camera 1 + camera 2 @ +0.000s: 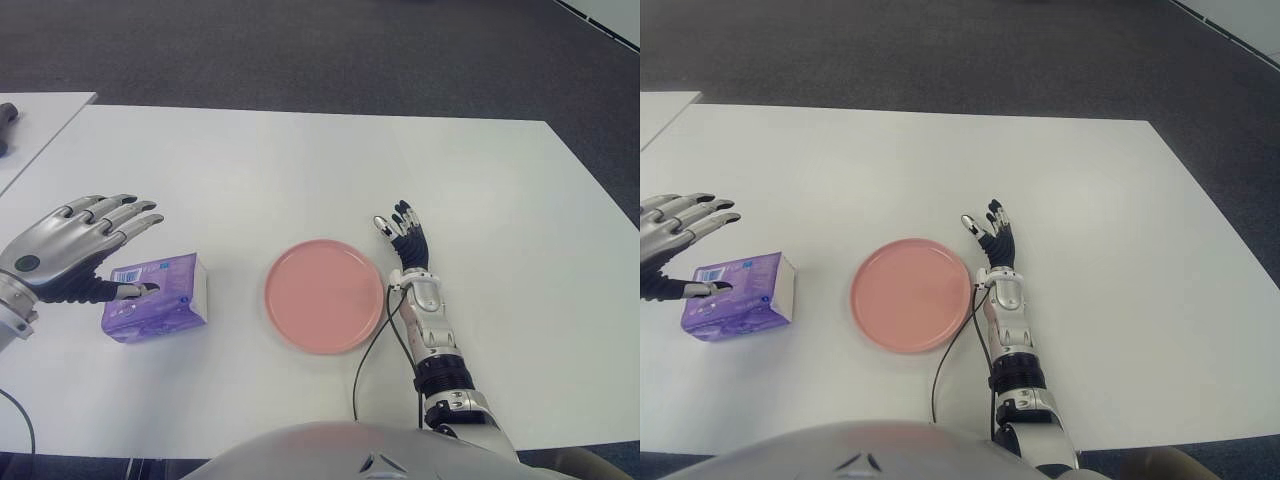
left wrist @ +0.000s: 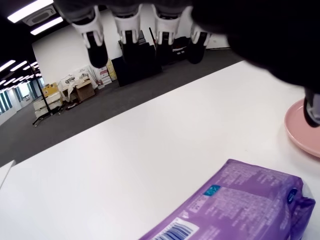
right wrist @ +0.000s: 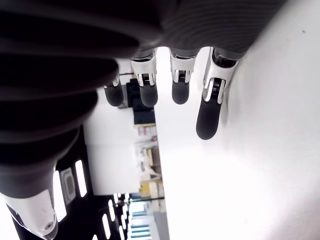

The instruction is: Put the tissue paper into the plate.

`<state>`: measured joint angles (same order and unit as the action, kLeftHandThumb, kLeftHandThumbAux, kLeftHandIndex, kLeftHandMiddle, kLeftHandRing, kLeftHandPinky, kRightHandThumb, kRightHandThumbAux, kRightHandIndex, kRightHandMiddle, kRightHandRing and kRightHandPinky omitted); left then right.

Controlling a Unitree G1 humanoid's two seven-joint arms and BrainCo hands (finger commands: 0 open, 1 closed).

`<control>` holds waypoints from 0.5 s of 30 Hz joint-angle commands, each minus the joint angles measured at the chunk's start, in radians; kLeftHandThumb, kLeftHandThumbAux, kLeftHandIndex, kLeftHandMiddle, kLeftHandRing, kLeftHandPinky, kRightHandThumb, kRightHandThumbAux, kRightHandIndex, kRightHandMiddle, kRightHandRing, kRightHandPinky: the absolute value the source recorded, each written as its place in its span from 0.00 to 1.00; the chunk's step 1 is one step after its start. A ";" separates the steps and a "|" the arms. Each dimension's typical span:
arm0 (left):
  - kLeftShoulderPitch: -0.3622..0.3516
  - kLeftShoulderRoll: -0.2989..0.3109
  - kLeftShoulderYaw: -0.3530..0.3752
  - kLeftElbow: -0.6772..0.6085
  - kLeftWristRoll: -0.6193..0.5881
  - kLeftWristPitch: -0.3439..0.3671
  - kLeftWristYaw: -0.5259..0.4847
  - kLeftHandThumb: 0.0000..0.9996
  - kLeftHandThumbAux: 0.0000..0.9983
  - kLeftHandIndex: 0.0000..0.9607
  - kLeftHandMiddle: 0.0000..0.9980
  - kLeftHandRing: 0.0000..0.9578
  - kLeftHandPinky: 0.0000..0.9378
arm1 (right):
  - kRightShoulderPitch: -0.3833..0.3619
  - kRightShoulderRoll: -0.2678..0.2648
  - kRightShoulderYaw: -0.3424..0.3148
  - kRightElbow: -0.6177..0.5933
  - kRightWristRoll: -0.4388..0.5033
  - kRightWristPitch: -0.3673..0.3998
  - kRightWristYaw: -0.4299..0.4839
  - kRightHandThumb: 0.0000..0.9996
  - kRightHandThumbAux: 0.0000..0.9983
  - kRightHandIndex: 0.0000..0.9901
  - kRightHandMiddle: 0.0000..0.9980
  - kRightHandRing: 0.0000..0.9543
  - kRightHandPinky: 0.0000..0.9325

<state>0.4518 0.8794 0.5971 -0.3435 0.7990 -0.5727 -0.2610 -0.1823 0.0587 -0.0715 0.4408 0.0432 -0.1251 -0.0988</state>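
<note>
A purple tissue pack (image 1: pixel 157 297) lies on the white surface (image 1: pixel 300 170), just to the left of a round pink plate (image 1: pixel 325 295) and apart from it; the plate holds nothing. The robot's left hand (image 1: pixel 75 250) is poised over the pack's left end, its 4 fingers (image 1: pixel 120 215) stretched out above the wrapper and the thumb (image 1: pixel 135 291) hovering above the pack; the fingers are spread apart and have not closed around it. Seen from the left wrist, the fingertips (image 2: pixel 97 55) hang clear above the pack (image 2: pixel 240 207) with bare surface between them. The right hand (image 1: pixel 402 232) shows just beside the plate's right rim, fingers extended and relaxed, holding nothing. A black cable (image 1: pixel 372 350) curves along the right forearm near the plate.
</note>
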 commanded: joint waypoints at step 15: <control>0.021 0.038 -0.064 0.035 -0.005 -0.008 -0.031 0.10 0.24 0.00 0.00 0.00 0.00 | 0.057 0.010 -0.011 0.040 0.011 0.058 0.004 0.20 0.66 0.00 0.00 0.00 0.01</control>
<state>0.4597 0.8990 0.5613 -0.3271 0.7970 -0.5747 -0.2658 -0.1791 0.0586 -0.0745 0.4375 0.0432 -0.1250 -0.0937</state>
